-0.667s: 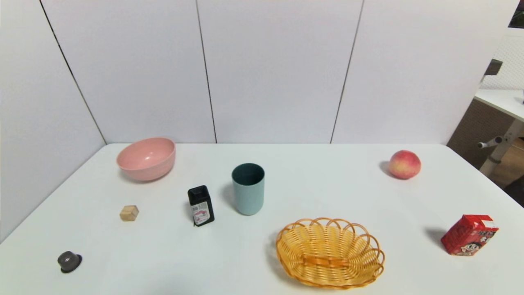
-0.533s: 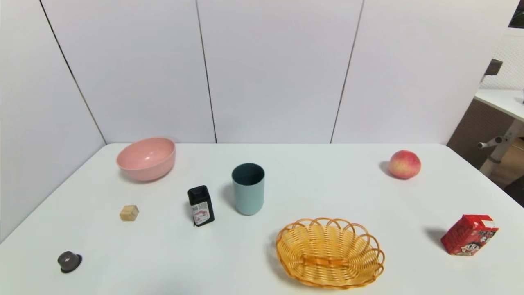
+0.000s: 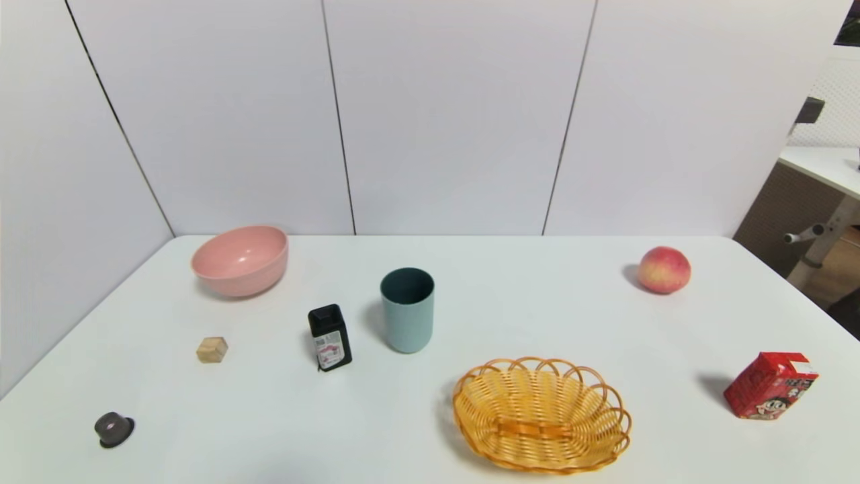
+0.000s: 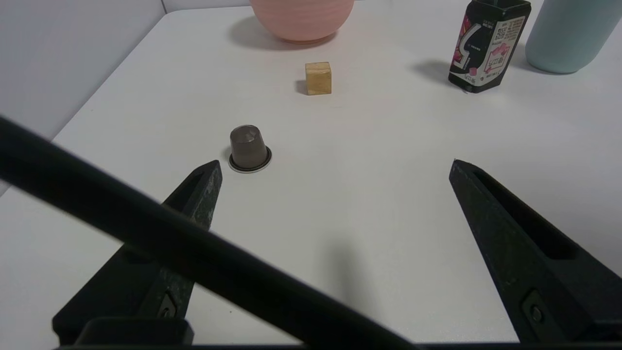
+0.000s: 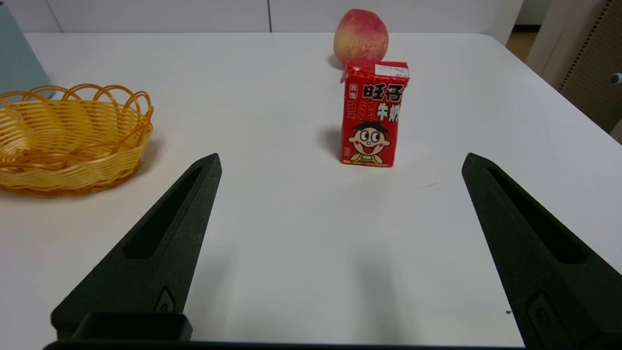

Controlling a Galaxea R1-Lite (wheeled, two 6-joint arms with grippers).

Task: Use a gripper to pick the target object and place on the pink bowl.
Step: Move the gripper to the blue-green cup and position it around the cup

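The task stands at its first step: nothing is picked yet. The cup (image 3: pixel 407 310) stands upright near the table's middle, untouched, with the pink bowl (image 3: pixel 240 259) at about 10 o'clock from it, well apart, toward the far left corner. A black bottle (image 3: pixel 329 337) stands just beside the cup at roughly 8 o'clock, not touching it.

Neither arm shows in the head view. The left gripper (image 4: pixel 335 167) hangs low over the near left part of the table, fingers spread wide apart and holding nothing; a small grey capsule (image 4: pixel 249 148) sits just ahead of one finger, a wooden cube (image 4: pixel 318 78) beyond it. From there the cup lies at about 1 o'clock, past the bottle. The right gripper (image 5: pixel 340 163) is likewise spread wide and empty over the near right side, facing a red carton (image 5: pixel 373 113) and a peach (image 5: pixel 360 36); a basket (image 5: pixel 68 138) lies toward the cup from it.

The left arm looks the likelier one to work, since both cup and bowl sit nearer its side. The next move calls for a reach forward to the cup, passing clear of the bottle, with the fingers set either side of the cup's wall before closing. The cup is tall and light, so a nudge could tip it.
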